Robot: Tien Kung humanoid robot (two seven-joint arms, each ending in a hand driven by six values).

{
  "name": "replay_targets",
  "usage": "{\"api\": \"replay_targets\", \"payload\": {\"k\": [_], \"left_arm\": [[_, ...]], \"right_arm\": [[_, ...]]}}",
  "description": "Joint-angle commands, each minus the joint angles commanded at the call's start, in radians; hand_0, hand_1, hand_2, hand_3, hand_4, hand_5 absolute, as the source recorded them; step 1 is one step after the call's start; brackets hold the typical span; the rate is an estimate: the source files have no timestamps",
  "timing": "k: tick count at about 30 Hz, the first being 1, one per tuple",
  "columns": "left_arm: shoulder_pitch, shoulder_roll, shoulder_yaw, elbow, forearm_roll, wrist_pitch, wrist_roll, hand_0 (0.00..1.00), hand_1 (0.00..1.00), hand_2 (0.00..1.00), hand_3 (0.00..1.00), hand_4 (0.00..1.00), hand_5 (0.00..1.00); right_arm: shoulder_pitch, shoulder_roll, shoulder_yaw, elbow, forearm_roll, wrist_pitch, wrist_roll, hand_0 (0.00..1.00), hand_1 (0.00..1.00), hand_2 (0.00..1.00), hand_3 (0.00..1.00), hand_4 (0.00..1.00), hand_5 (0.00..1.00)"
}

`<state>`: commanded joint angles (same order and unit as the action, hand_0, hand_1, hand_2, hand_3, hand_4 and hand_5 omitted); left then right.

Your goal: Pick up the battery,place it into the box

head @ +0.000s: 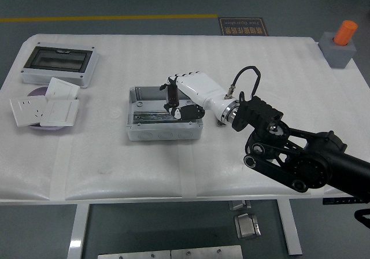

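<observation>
The grey open box [165,133] stands at the middle of the white table. My right hand [176,102], white with black fingers [171,95], hangs over the box's right half. The fingers are loosely bent and pointing down, and a dark cylinder is held upright between them. The black cylindrical battery [219,119] lies on the table just right of the box. It is almost wholly hidden under my right wrist, with only a dark end showing. The black right arm comes in from the lower right. My left arm is out of the picture.
A grey enclosure with a clear lid [58,65] sits at the far left. In front of it are white socket plates [43,110] on a purple dish. An orange cylinder on a grey block [341,42] stands at the far right corner.
</observation>
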<state>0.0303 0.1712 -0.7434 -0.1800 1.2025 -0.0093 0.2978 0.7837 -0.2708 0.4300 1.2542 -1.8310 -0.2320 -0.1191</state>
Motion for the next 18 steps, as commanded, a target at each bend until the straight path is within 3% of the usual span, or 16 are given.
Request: {"api": "replay_targets", "payload": {"k": [10,18], "left_arm": [[-0.002,0.000,0.005,0.000,-0.003,-0.001,-0.001,0.629,0.654,0.559,0.624,0.623,0.431],[-0.003,-0.002,0.012,0.000,-0.012,0.001,-0.005,0.629,0.653,0.549,0.620,0.612,0.433]], "right_arm": [[0.000,-0.011,-0.013,-0.020,0.009,0.005,-0.003,0.998,0.928,0.918,0.998,0.953,0.535],[0.022,-0.118,-0.072,-0.079,0.052,0.007,0.006,0.998,0.928,0.921,0.998,0.998,0.573]]}}
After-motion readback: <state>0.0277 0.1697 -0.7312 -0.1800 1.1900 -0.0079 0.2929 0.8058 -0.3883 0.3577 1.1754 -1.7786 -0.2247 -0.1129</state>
